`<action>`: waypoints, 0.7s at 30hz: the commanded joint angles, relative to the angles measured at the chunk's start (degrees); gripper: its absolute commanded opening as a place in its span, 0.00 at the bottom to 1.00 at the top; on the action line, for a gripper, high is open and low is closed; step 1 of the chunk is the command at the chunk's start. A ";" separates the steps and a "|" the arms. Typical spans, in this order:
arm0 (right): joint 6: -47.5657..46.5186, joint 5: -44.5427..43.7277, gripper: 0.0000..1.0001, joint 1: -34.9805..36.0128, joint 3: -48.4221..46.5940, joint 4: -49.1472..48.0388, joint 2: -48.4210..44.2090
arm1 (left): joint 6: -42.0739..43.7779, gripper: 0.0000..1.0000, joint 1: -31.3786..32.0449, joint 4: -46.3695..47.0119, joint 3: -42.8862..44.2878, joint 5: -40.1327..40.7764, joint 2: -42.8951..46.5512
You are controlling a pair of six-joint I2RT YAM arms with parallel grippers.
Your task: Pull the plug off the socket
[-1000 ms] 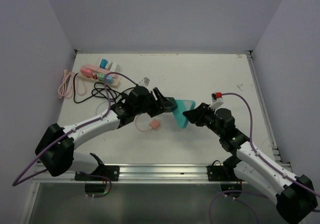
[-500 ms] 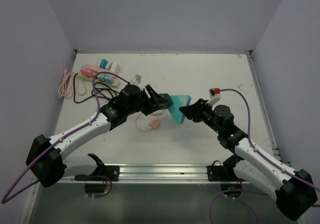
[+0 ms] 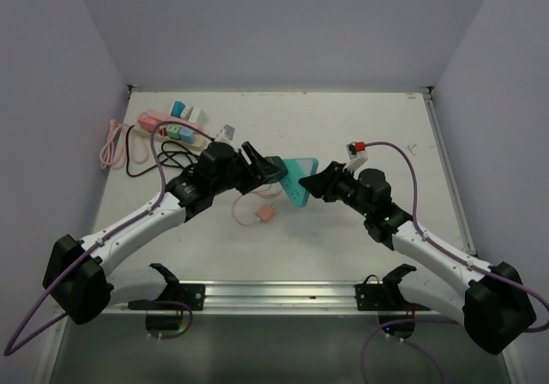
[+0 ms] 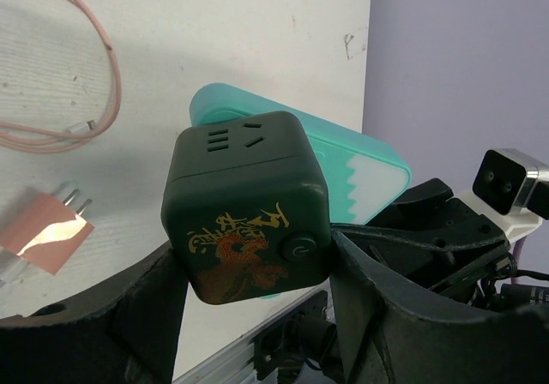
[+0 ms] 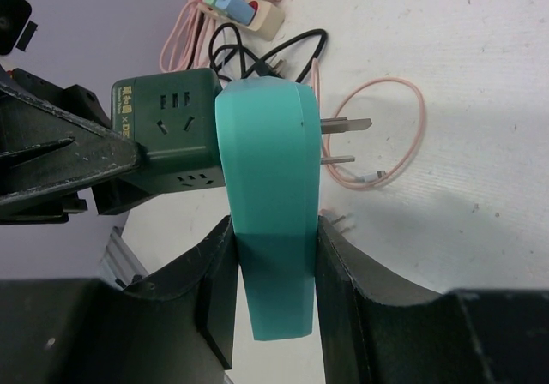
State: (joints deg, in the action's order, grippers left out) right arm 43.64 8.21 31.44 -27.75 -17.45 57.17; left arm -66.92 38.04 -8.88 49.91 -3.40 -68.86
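Note:
My left gripper [image 4: 257, 268] is shut on the plug [image 4: 244, 204], a dark green cube with a gold dragon print and slots on its faces. The plug hangs above the table's middle [image 3: 268, 168]. My right gripper [image 5: 273, 264] is shut on the socket [image 5: 266, 213], a flat teal block. The socket's two metal prongs [image 5: 343, 129] stand bare on the side away from the plug [image 5: 167, 131]. In the top view the socket [image 3: 298, 178] sits right beside the cube, between the left gripper [image 3: 262, 168] and the right gripper [image 3: 319, 183]. Whether the two touch I cannot tell.
A pink power strip [image 3: 171, 127] with coloured plugs lies at the back left. Beside it are a black cable [image 3: 163, 157] and a coiled pink cable [image 3: 111, 144]. A small pink plug [image 3: 267, 214] with a thin cord lies below the grippers. Walls close in the table.
Both arms have carried their loads away from the near edge and a little left. The teal socket and the green cube stay side by side, each still gripped.

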 commanded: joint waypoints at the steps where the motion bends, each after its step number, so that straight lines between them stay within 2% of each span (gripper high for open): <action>1: -3.83 -10.68 0.00 -4.81 0.32 4.27 3.74 | 5.74 0.00 -2.45 -0.26 1.42 3.84 0.75; 4: -2.07 -8.47 0.00 -4.81 2.07 3.74 3.92 | 6.18 0.00 -2.45 1.23 1.51 4.10 -0.92; 10: 1.27 -7.50 0.35 -4.72 5.59 0.93 2.25 | 3.64 0.00 -2.36 5.10 0.98 2.10 -3.38; 11: 1.54 -7.59 0.44 -4.72 5.69 0.15 2.51 | 2.94 0.00 -2.36 5.71 0.89 1.65 -3.56; 13: 1.98 -7.33 0.52 -4.72 5.60 -0.65 3.21 | 2.32 0.00 -2.01 6.86 0.80 1.38 -3.91; 14: 2.15 -7.15 0.59 -4.81 5.51 -1.09 4.00 | 2.05 0.00 -1.83 7.21 0.89 1.46 -4.00; 17: 2.77 -6.45 0.68 -4.72 4.63 -3.10 5.93 | 1.26 0.00 -0.95 7.92 0.98 2.43 -4.35; 21: 2.59 -5.40 0.71 -4.63 3.67 -4.08 6.99 | 1.70 0.00 0.36 9.94 1.68 3.13 -5.23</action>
State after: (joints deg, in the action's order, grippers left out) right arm 47.11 7.44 27.99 -23.33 -22.31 62.94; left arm -65.32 37.93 -6.94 49.82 -1.63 -74.74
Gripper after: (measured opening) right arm 0.699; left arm 0.639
